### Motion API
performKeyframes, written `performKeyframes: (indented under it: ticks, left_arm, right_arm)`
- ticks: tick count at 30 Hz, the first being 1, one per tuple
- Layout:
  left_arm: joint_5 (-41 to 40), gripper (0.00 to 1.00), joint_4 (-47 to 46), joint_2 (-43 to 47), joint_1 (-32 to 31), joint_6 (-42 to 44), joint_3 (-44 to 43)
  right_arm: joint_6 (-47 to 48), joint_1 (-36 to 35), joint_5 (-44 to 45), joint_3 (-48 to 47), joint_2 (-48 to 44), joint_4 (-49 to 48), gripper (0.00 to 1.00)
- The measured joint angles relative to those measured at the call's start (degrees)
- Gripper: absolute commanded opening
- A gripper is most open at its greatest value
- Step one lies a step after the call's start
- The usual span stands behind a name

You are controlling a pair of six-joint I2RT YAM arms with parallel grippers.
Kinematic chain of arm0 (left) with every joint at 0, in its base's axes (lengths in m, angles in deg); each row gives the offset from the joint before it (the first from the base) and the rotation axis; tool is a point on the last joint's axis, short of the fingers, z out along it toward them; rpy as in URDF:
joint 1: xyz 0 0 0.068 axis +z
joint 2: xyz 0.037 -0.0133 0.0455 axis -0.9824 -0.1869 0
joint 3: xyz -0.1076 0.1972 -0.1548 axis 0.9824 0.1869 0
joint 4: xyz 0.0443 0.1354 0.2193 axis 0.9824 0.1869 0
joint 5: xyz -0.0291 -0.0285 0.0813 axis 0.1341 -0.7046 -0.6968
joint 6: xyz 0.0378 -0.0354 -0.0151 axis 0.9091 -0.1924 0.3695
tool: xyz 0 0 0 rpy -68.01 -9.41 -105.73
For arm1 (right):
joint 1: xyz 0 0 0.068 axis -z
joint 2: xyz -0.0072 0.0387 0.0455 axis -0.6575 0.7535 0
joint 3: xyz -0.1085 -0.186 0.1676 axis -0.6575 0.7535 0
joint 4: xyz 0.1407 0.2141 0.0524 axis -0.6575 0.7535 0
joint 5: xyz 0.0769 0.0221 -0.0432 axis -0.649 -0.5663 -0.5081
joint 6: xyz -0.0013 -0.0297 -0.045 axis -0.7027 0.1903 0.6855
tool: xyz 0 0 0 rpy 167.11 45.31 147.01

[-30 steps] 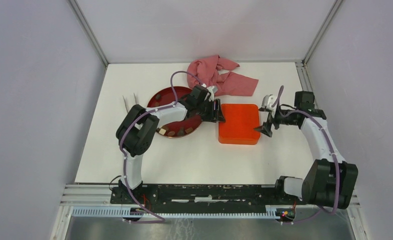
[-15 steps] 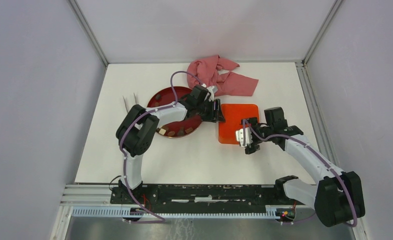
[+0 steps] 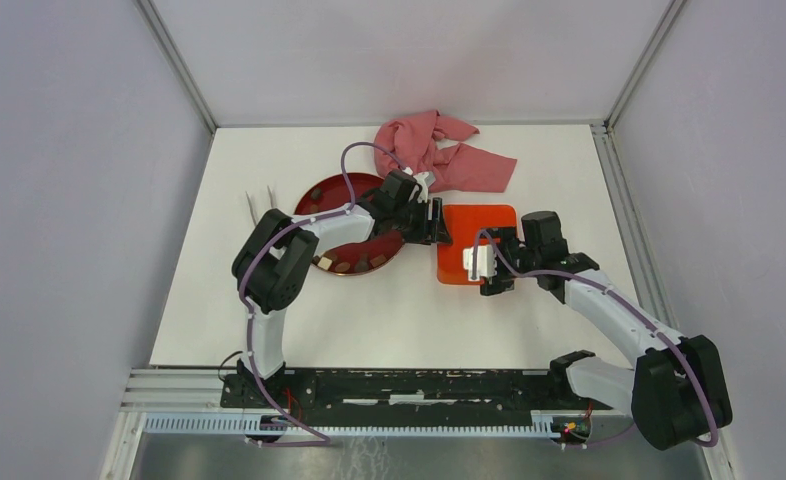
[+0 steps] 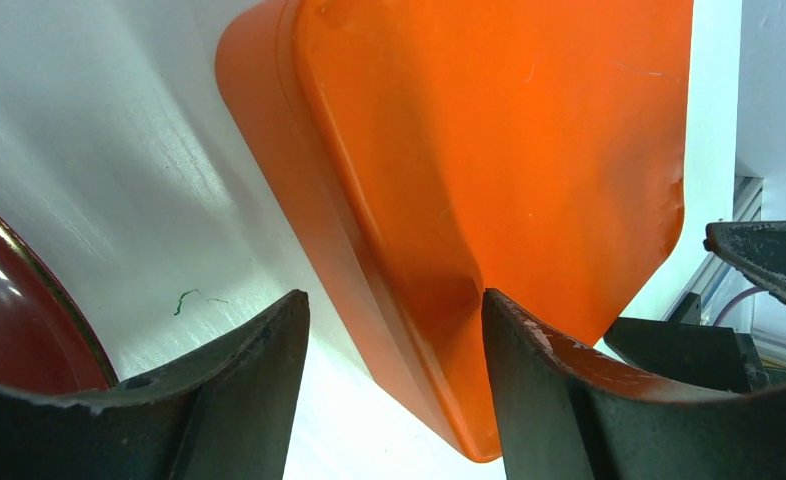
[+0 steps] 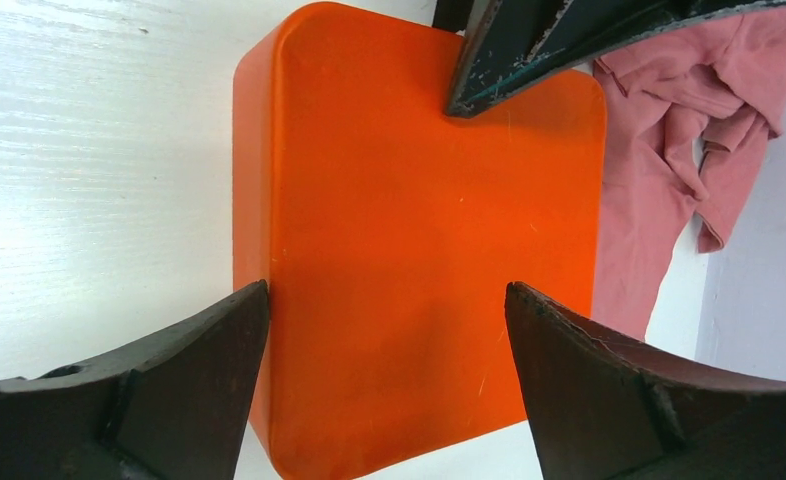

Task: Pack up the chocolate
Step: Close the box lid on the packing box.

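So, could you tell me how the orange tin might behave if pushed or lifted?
The orange tin looks rigid, so should keep its shape. Its smooth glossy surface may slip in a grasp. Low and flat, it would probably slide, not tip.

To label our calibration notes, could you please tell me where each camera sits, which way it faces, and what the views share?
Top external: above and behind the bases, looking down on the table; both arms show, left hand and right hand at the orange tin.
Left wrist: on the left arm, looking past its own fingers at the tin's corner and the red plate's edge.
Right wrist: on the right arm, looking between its own fingers across the tin toward the pink cloth.
Shared: all three show the tin.
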Motion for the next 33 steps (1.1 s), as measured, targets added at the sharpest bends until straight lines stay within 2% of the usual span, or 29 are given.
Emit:
performKeyframes:
  ticks: [7,13,18,20,21,22,25,28,31,33]
  left_arm:
    - [0.2,0.75,0.0,0.0,0.0,0.0,0.0]
    - [0.1,0.77,0.0,0.3,0.0,0.0,0.0]
    - [-1.4,0.76,1.0,4.7,0.4,0.0,0.0]
    - [-2.3,0.72,1.4,7.8,0.7,0.0,0.0]
    - [-3.1,0.69,1.3,10.3,1.0,0.0,0.2]
    - [-3.3,0.65,1.0,12.2,1.2,0.0,0.6]
    - [-3.6,0.54,-0.6,20.2,1.7,-0.1,4.4]
    - [-3.1,0.42,-3.8,28.1,1.4,-0.5,12.1]
    - [-3.1,0.29,-5.0,33.0,-0.3,-1.9,20.2]
    - [-3.2,0.27,-4.8,34.6,-1.3,-3.0,24.8]
  right_arm:
    - [-3.1,0.0,1.6,0.0,0.4,-1.6,0.88]
    - [-5.9,0.0,1.8,-0.6,0.7,-1.3,0.92]
    - [-10.4,2.5,-3.6,-7.6,2.6,2.6,0.92]
    - [-12.7,4.5,-6.5,-10.6,2.8,3.1,0.90]
    - [-14.2,5.7,-7.9,-11.9,2.9,3.1,0.88]
    - [-16.6,7.3,-9.7,-13.2,3.1,2.7,0.81]
    - [-24.1,11.9,-11.6,-15.9,5.1,-0.2,0.52]
    - [-33.6,16.7,-10.4,-20.7,11.7,-2.5,0.32]
    - [-41.7,21.2,-8.7,-26.4,20.4,-3.8,0.22]
    - [-45.5,23.3,-7.2,-28.2,24.6,-4.5,0.21]
